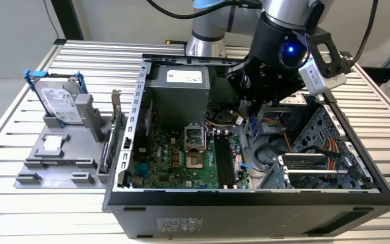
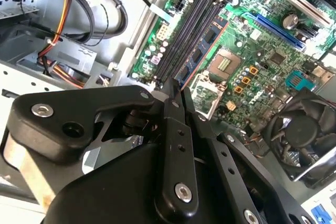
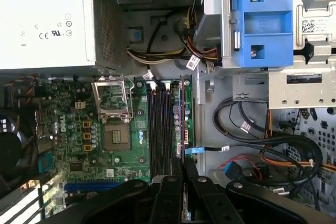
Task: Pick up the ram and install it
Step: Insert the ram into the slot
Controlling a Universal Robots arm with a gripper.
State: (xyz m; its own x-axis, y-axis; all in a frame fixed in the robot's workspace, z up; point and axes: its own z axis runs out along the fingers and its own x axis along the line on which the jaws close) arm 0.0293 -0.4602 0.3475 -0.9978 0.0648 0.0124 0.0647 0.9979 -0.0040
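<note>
**Computer case** (image 1: pixel 124 152): open sheet-metal box, grey and perforated, lying on a slatted metal table (image 1: pixel 19 203).

**Power supply** (image 1: pixel 178 96): plain matt grey block at the far end of the case.

**Motherboard** (image 1: pixel 181 162): green, flat and densely populated. An open square processor socket (image 3: pixel 115 135) sits beside four long, narrow black memory slots (image 3: pixel 157 129).

**Gripper** (image 2: pixel 176 88): black, with bolted linkage arms. It hangs inside the case above the slots' end. Its fingers are drawn narrow, and I judge them clamped on the ram.

**Ram** (image 3: pixel 181 114): thin, rigid blue board with small dark chips. It is held edge-down and runs parallel to the slots, just to their exterior view's right. It is not seated.

**Risks, as judged:**
- The stick lies beside the slots rather than over one. Pressed down offset or tilted, its edge would strike the slot wall or nearby components.
- A mismatched notch would stop it seating, and force could then flex the board.
- The grip is narrow and near the stick's middle, so the stick may pivot.
- Loose black and orange cables (image 3: pixel 262 145) lie to the exterior view's right and could snag the linkage.
</note>
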